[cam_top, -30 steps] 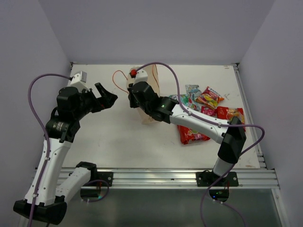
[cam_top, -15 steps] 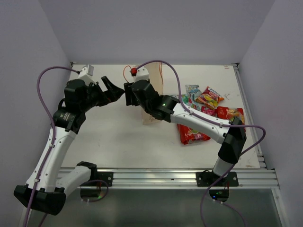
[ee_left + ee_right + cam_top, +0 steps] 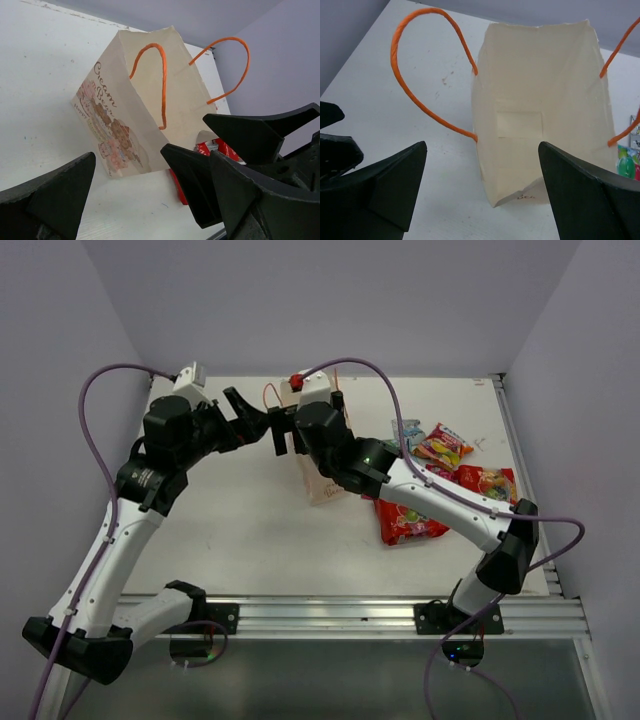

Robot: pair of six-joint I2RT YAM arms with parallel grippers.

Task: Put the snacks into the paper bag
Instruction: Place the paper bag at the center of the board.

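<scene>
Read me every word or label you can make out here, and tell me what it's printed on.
"Cream": printed side of the paper bag, left wrist view.
"Bear", probably: just below it.
"HAPPY": small line beside the cartoons; the rest unreadable.
Print on the snacks: too small to read.

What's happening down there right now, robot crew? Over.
Left gripper and right gripper both open, empty, close together beside the paper bag. Nothing seen inside bag. Snacks on the table, right of it.
</scene>
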